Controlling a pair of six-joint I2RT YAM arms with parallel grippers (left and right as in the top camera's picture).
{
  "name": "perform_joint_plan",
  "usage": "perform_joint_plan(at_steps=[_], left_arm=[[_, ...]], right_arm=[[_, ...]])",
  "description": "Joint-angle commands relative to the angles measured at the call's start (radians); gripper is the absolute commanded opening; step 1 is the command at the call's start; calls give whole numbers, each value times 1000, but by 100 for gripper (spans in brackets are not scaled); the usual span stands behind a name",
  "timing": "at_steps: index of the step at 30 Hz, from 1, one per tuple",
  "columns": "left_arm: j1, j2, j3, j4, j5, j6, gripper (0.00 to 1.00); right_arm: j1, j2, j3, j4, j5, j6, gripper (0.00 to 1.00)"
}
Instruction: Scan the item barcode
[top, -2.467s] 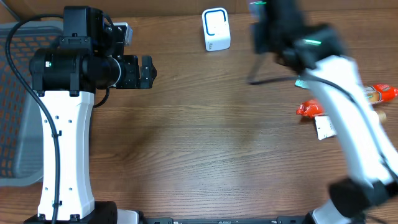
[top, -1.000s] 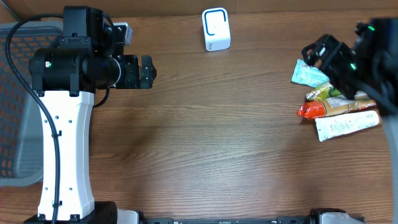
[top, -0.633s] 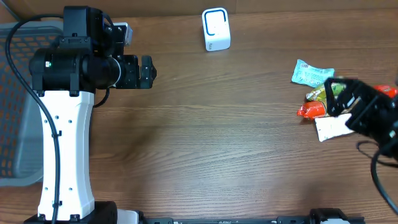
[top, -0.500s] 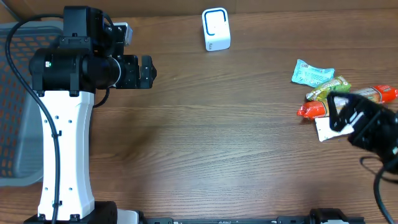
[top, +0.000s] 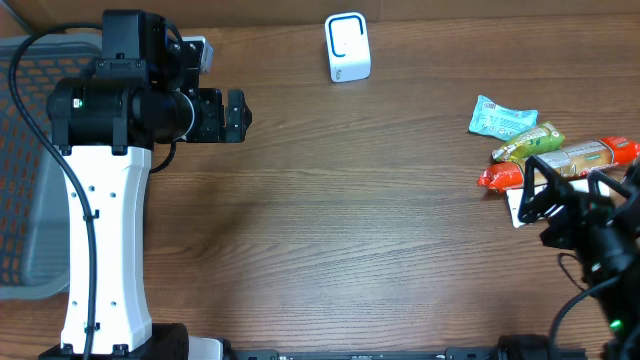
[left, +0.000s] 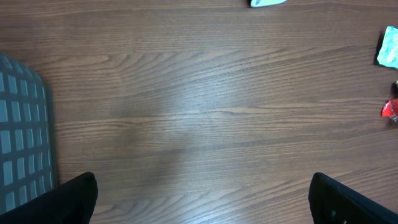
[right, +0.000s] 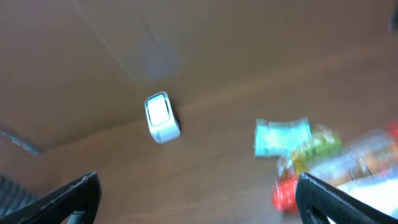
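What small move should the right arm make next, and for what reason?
Probably lower the right gripper onto the white packet and close on it. Its jaws stand open and empty, it hovers partly over that packet, and it now holds nothing to carry to the scanner at the far edge.

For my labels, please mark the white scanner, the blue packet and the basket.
white scanner (top: 347, 47): overhead view, front face.
blue packet (top: 502, 116): overhead view, middle.
basket (top: 12, 200): overhead view, mesh wall.
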Motion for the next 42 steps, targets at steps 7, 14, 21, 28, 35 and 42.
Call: perform_joint_plan(at_steps=[7,14,21,28,35,42], left_arm=[[-2,0,2,3,0,23,100],[-2,0,2,3,0,23,100],[-2,0,2,3,0,23,100],[-2,0,2,3,0,23,100],[-2,0,2,3,0,23,99],[-2,0,2,3,0,23,99]], right_arm=[[59,-325,-602,501,13,-103,100],[83,-457,-900,754,14,-103,100],[87,-536,-1080,921,13,-167,100],[90,-613,-1123,796,-20,-162,100],[90,-624,-1123,797,-23,-162,100],[90,-624,-1123,797,-21,-162,100]])
